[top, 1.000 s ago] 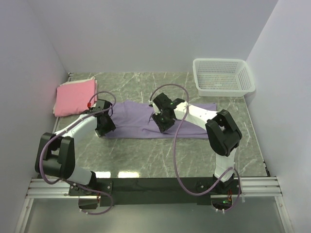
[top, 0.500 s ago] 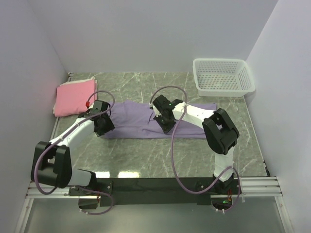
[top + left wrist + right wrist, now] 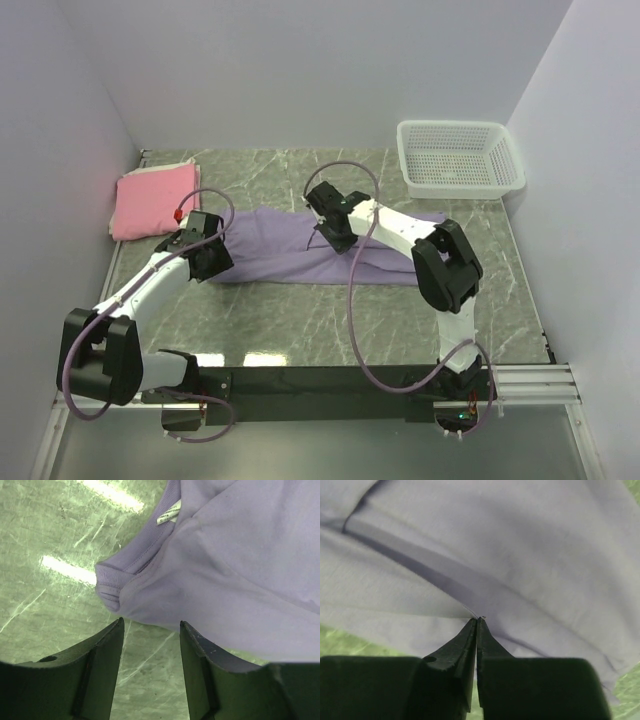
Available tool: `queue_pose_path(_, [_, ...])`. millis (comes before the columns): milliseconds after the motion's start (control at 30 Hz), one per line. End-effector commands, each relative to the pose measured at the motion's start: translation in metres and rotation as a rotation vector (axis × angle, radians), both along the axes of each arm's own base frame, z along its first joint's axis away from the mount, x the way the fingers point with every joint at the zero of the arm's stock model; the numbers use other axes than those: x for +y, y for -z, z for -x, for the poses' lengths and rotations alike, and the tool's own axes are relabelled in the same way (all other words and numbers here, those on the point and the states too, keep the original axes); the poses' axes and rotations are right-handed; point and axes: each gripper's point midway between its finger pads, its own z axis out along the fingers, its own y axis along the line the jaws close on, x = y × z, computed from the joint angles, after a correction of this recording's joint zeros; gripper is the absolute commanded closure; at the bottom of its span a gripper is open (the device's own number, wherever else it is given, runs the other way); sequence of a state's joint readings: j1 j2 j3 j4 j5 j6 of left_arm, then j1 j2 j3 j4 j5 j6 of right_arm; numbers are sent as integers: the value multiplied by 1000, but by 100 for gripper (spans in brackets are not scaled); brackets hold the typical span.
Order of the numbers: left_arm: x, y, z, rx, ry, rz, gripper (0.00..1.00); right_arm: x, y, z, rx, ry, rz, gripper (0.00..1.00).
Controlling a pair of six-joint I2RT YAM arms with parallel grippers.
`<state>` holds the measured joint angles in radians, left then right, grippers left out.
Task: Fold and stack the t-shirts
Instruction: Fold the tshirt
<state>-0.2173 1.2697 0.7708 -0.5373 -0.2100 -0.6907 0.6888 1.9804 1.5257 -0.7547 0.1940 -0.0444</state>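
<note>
counter (image 3: 300, 320): marbled slab; nothing of the task on the strip along the near edge.
left end effector (image 3: 151, 625): released, jaws apart, hanging over the left end of the lavender t-shirt (image 3: 270, 250), just near of its collar (image 3: 107, 580). Nothing between the jaws.
lavender t-shirt: long flat band across the middle of the counter, left to right, part-folded lengthwise. Collar and neck label (image 3: 168, 512) at the left end.
right end effector (image 3: 477, 620): clenched, tips together on a raised crease about mid-length of the band. The crease runs straight into the tips, so I read it as a pinch of lavender cloth.
handling: light, limp knit with no stiffness. It will drape, drag and bunch, and unsupported spans will sag. Grip is good on cloth, but layers slide over each other.
where to grab: left side at the ribbed collar or the shoulder seam, which is thicker and less likely to slip out. Catch every layer at a folded edge, else only the top ply lifts.
risk: one-sided pull skews the fold, so both ends need to be held.
pink t-shirt (image 3: 155, 200): folded rectangle at the far-left corner, well apart from the lavender one. Likely the stack base.
basket (image 3: 460, 186): white mesh, far-right corner, apart from both.
</note>
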Motion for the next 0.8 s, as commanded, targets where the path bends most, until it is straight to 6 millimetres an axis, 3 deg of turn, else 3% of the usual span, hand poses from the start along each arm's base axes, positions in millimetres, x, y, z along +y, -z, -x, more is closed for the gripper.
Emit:
queue_pose_path(0, [3,-6,-11,-43,10,-18,46,-14,-2,-17,-41,-9,112,90])
queue_pose_path(33, [2,-6,-11,-44,11,-16,46,-15,-3,-22,-53,-5,126,89])
queue_pose_path(67, [2,-5,-11,-42,13,-16,46,-12,-3,-27,-60,-2,126,80])
queue_pose_path(167, [1,-5,-11,-39,13,-14,46,-11,-7,-42,-114,26,149,67])
queue_pose_path(267, [1,-6,-11,-43,15,-10,46,-16,-16,-53,-167,78,162,57])
queue_pose_path(333, [0,-6,-11,-47,17,-5,46,-27,-28,-58,-205,154,159,56])
queue_pose_path(500, [-2,-9,-15,-44,10,5,46,-74,-40,-47,-168,386,61,56])
queue_pose_path(533, [-2,-8,-14,-34,-3,10,46,-98,-40,-38,-156,482,37,56])
queue_pose_path(600, [0,-12,-20,-38,-28,10,46,-113,-37,-29,-135,588,-32,56])
queue_pose_path(633, [0,-12,-23,-35,-51,12,45,-140,-35,-18,-122,671,-50,56])
queue_pose_path(700, [7,-12,-27,-28,-91,12,45,-156,-32,-11,-109,792,-130,56])
queue_pose_path(733, [8,-9,-29,-16,-107,14,44,-161,-28,4,-73,829,-180,56])
queue_pose_path(767, [9,-7,-31,-8,-115,19,44,-178,-26,3,-74,905,-224,56])
